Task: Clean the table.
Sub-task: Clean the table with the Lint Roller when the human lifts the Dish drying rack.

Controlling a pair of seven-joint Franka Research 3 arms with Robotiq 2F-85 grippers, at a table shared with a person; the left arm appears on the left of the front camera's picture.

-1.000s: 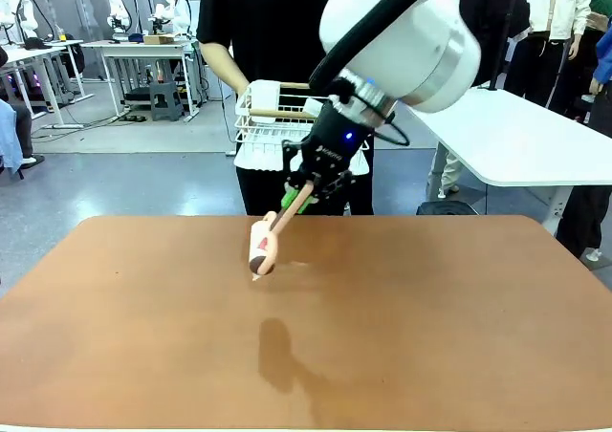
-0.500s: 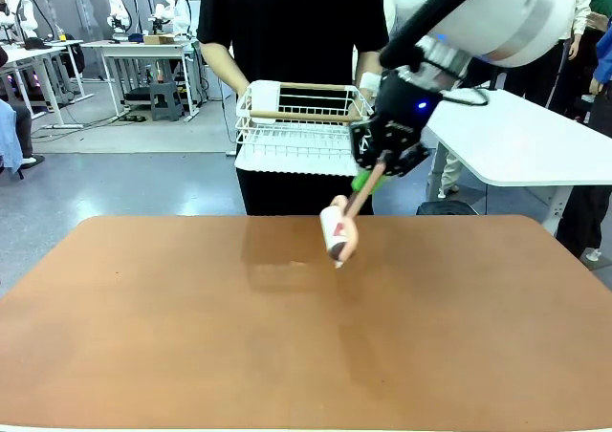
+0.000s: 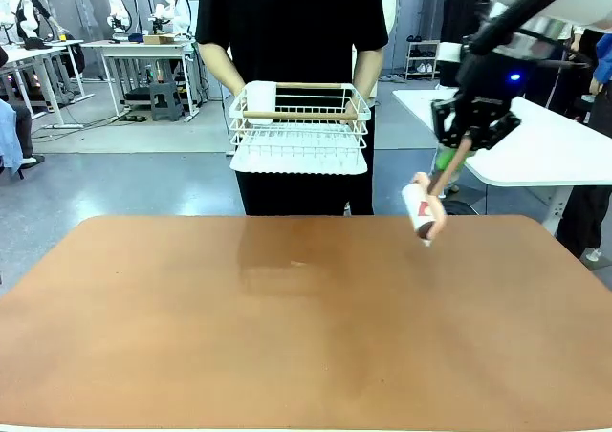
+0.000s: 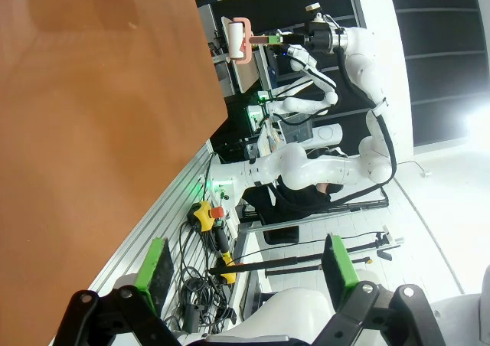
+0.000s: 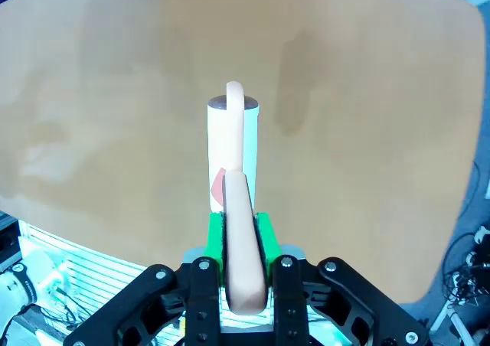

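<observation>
Matte terracotta worktop (image 3: 287, 356), roller (image 3: 419, 210) in the air

From the front, the smooth round-cornered top stretches across to a person (image 3: 287, 31) holding a white wire rack (image 3: 299, 136). The right tool (image 3: 453, 164) is clamped on the roller's pale pink handle, above the far right edge. The right wrist cam shows green pads squeezing that handle. The left wrist cam shows the left tool (image 4: 246, 266) spread apart. The roller's red mark is unreadable.

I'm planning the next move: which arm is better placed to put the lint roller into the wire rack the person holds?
Right, likely: the right pincer is shut on the lint roller's handle, aloft near the wire rack. The left pincer stands open and empty, off the table's edge.
</observation>
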